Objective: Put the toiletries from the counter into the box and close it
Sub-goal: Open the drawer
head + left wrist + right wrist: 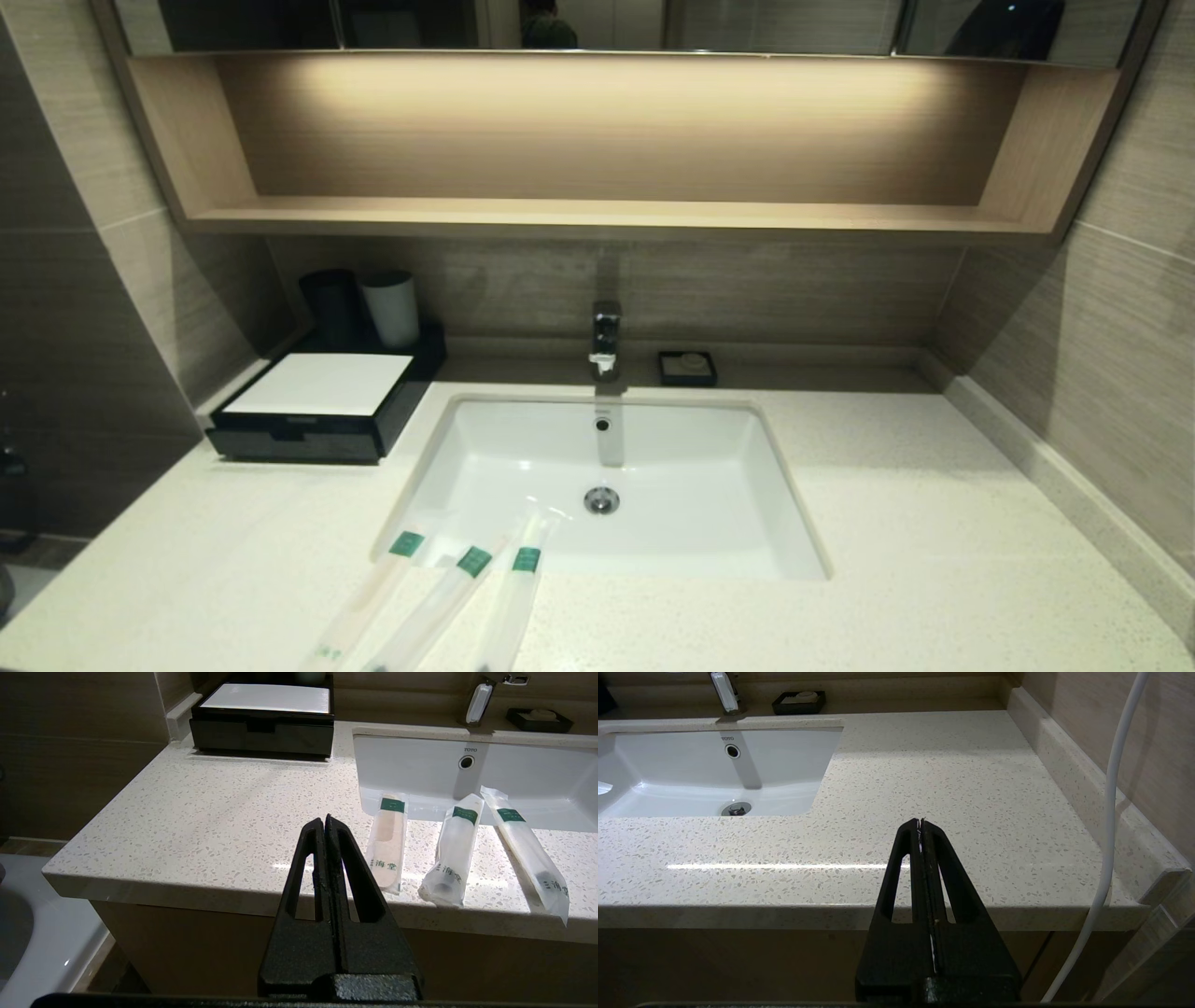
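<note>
You have three sachets lying side by side on the counter (pixel 233 560) at its front edge, around 7 o'clock from the sink (pixel 607 485) in the head view, their green-banded ends pointing toward the basin and their long axes running roughly front to back, fanned slightly. Call them the left sachet (pixel 387 847), the middle sachet (pixel 451 856) and the right sachet (pixel 528 851). The left tool (pixel 325 820) hangs off the front of the counter, just short of its edge, with its fingers pressed together and nothing between them; in its wrist view the left sachet lies at between 3 and 4 o'clock from the tip, the nearest of the three, with its long axis nearly in line with the tool's reach. The right tool (pixel 920 822) is likewise closed tight and empty, parked before the bare stretch of counter on the far side of the sink, well apart from every sachet, so the left arm looks the natural one to start. The box (pixel 317 401) sits at 11 o'clock from the sachets, back against the wall, its drawer shut under the white top panel; you will probably need that drawer pulled out before anything goes in.
</note>
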